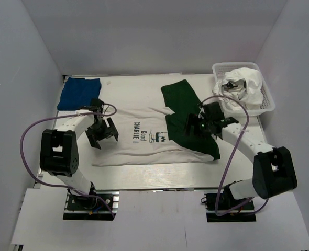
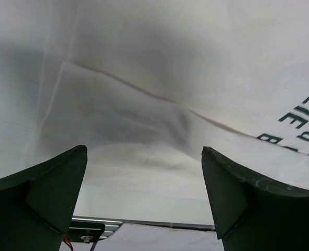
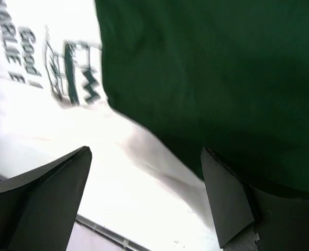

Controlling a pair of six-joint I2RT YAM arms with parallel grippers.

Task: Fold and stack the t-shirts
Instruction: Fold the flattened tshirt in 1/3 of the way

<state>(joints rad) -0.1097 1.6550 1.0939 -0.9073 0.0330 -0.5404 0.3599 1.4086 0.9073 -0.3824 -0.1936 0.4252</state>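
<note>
So, we've got the white tee [image 1: 139, 146] spread flat in the middle of the table [image 1: 133, 89]. Its black print [image 1: 139, 130] reads sideways near the centre, and the dark green sleeves [image 1: 178, 97] are over toward the right of the frame. One sleeve sticks up toward the top of the frame, and the other lies folded across the shirt's right end.

The blue tee [image 1: 79, 93] sits folded in the upper left corner of the table, just past the white one's upper left corner.

The left claw [image 1: 103, 136] hangs over the left end of the white tee, jaws spread wide with nothing in them. In the left wrist view we see its two dark fingers [image 2: 44, 188] with wrinkled white fabric between and beyond them.

The right claw [image 1: 195, 127] is over the green sleeve right of centre, also wide and gripping nothing. Its wrist view shows green cloth filling the upper right and the print at upper left. We can't tell whether either claw actually touches the fabric.

Upper right, a white basket [image 1: 268, 102] holds a crumpled white garment [image 1: 243, 83].
</note>
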